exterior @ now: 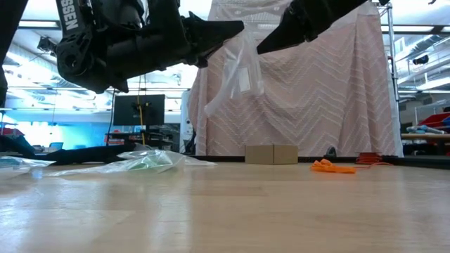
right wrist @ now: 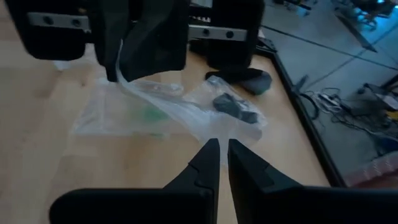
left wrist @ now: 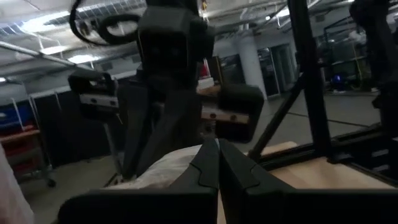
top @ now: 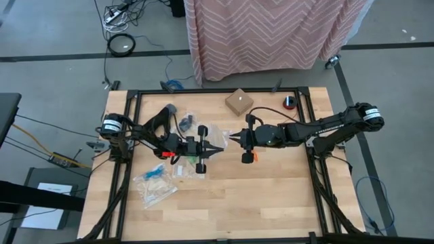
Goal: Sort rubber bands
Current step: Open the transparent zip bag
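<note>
Grippers meet mid-tabletop (top: 271,196), raised. Left gripper (top: 220,147) fingers clenched on clear bag (exterior: 239,74), which hangs above the wood. Right gripper (top: 232,137) fingers nearly closed on same bag's opposite edge. Orange rubber bands (exterior: 333,166) heaped on tabletop near cardboard box (top: 239,102); green ones inside bag (top: 154,184) lying by left arm.

Mid-table: left gripper (top: 220,146) and right gripper (top: 232,137) tip to tip above the tabletop (top: 271,196), a clear zip bag (exterior: 235,74) hanging between them. Behind the left gripper, more zip bags (top: 154,183) lie flat toward the table's left side. Beyond the right gripper, near the far edge: a small cardboard box (top: 239,102). A heap of rubber bands (exterior: 332,166) lies on the table under the right arm.
</note>
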